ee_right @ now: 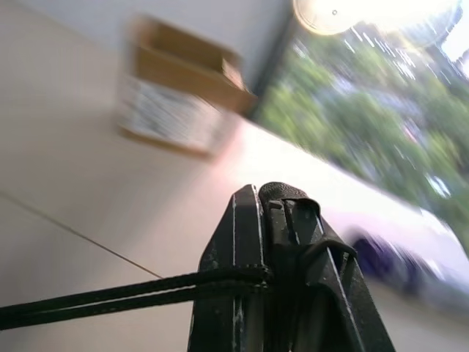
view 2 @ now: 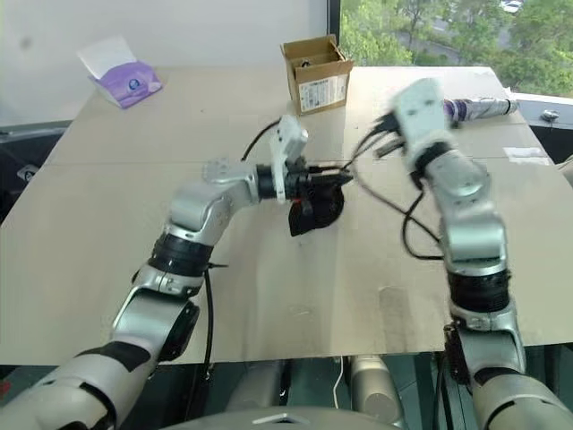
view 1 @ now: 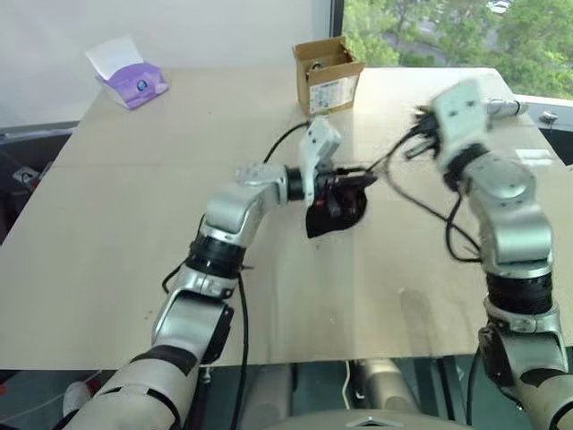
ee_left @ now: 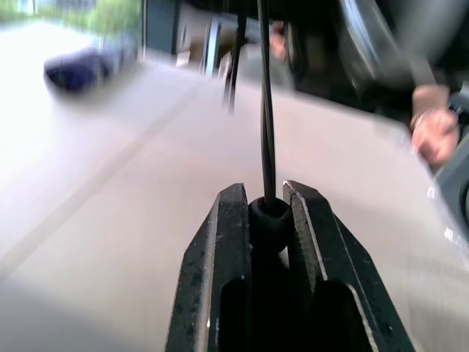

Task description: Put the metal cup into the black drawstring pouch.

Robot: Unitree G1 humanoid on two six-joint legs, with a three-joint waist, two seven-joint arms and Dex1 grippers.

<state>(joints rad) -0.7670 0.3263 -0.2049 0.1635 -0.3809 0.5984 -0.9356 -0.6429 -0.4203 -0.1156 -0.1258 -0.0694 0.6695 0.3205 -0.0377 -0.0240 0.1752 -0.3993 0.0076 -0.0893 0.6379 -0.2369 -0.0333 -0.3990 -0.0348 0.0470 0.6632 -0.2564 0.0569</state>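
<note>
**A:** What have you got?

**B:** My left claw is nipped onto the cord stopper of the black drawstring pouch, which hangs just above the counter, mid-counter. My right claw is fully closed on the cord, drawn out toward the right.

**A:** Advice?

**B:** I'd judge the mouth is being cinched: pull steadily along the cord, stopper braced.

**A:** Orientation?

**B:** The pouch's long axis hangs roughly vertical, mouth up at the claw. I can't make out the metal cup.
</note>
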